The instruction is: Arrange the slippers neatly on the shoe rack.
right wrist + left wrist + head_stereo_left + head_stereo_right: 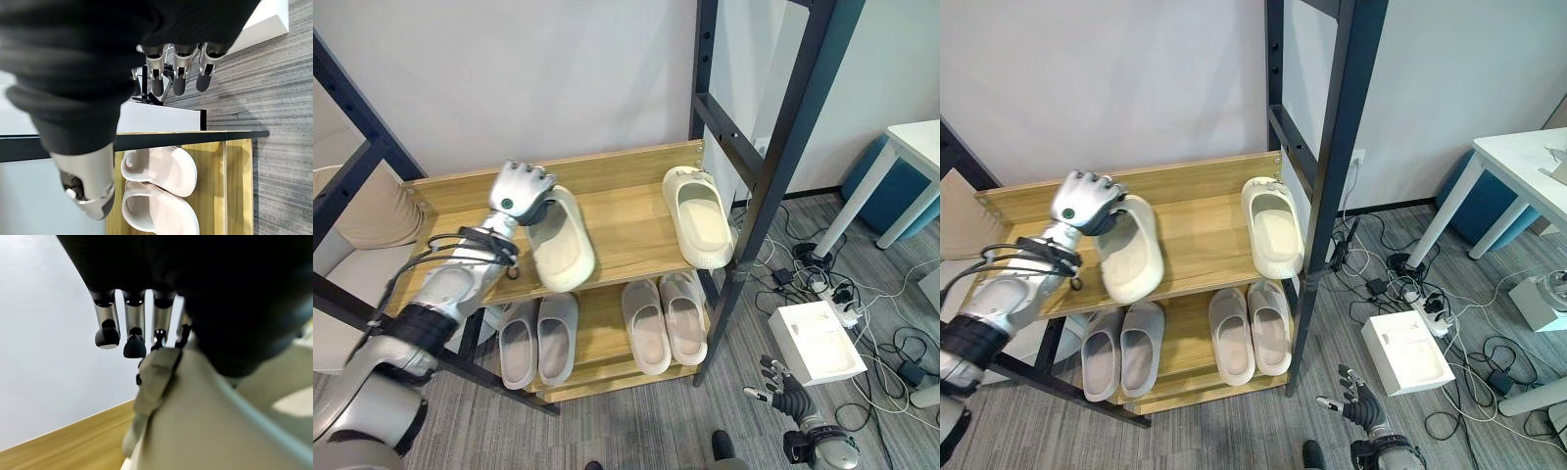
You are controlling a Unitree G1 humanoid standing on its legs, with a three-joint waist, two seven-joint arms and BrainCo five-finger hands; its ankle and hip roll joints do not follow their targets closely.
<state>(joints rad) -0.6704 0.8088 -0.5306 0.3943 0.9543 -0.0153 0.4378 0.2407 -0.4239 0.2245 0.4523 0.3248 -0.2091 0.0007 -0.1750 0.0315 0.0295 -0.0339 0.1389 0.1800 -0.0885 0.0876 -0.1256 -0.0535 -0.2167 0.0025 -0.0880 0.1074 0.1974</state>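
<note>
The left hand [521,189] has its fingers [134,340] curled round the far end of a cream slipper [560,241], which lies on the upper shelf [626,230] of the shoe rack [607,176], its near end reaching the shelf's front edge and turned a little to the right. To finish this well, I'd say the slipper wants swinging until it points straight back, then sliding right so it sits just beside its mate [698,216], which lies at the right end of the same shelf. Only then should the fingers let go.

The slipper is a thick, one-piece moulded slide, pale cream, with a broad strap; it looks light and slightly squashy. Two greyer pairs [602,333] already sit side by side on the lower shelf. The right hand [785,395] hangs low by the floor, fingers spread, holding nothing.
</note>
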